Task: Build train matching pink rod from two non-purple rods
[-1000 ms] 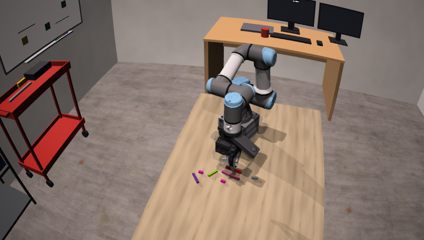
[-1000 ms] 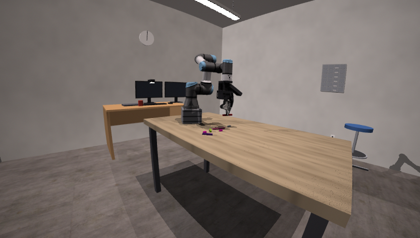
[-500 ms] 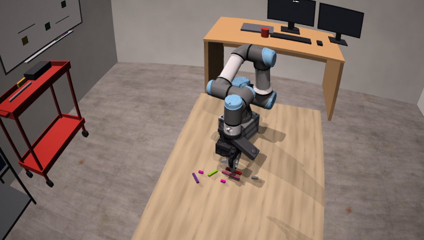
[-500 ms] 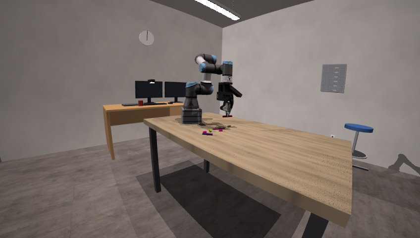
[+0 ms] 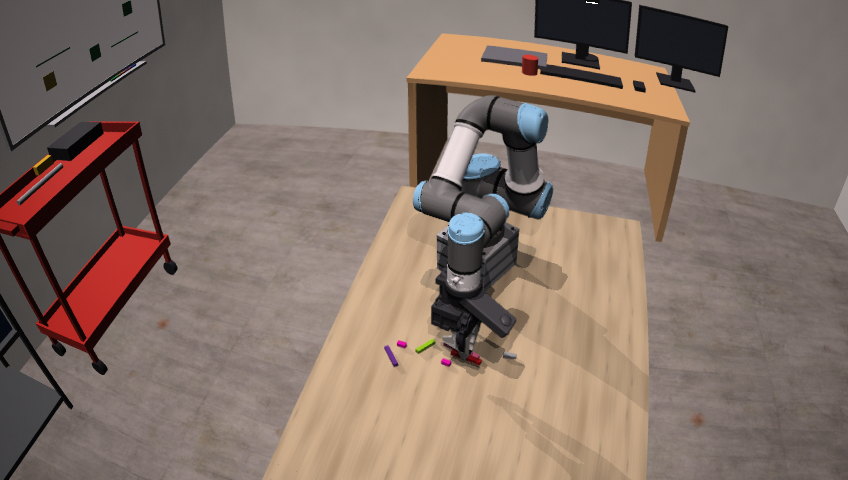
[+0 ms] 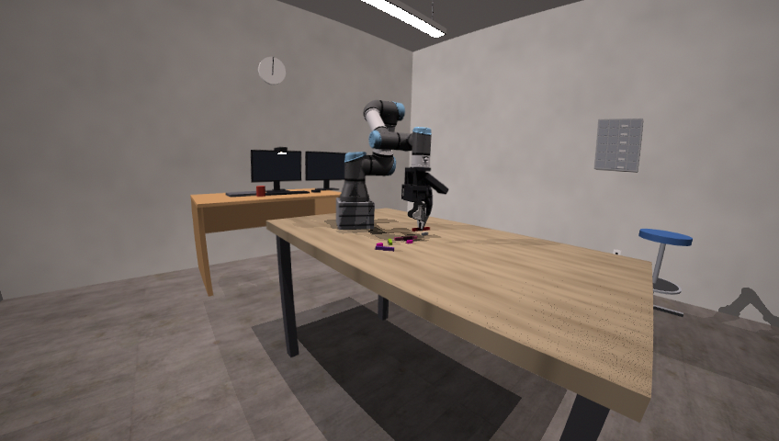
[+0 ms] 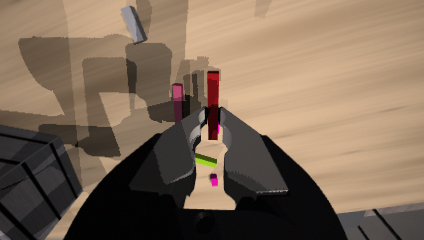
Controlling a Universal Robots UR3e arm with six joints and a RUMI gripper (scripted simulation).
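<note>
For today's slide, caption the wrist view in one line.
Gripper shut on the red rod, low beside the pink rod.

We are in a room that looks like a lab and an office in one. We see plain grey walls and a grey floor (image 5: 249, 196). A robot arm (image 5: 476, 178) stands on a long wooden counter (image 6: 547, 306). Behind it is a wooden desk (image 5: 595, 101) with two dark screens (image 5: 581, 23), a keyboard (image 5: 580, 75), a mouse (image 5: 639, 86) and a red cup (image 5: 529, 64). A whiteboard (image 5: 77, 53) hangs on one wall, and a red cart (image 5: 127, 127) on wheels stands by it. We also see a round wall clock (image 6: 271, 70), a blue stool (image 6: 665, 238) and a long ceiling light (image 6: 404, 17).
</note>
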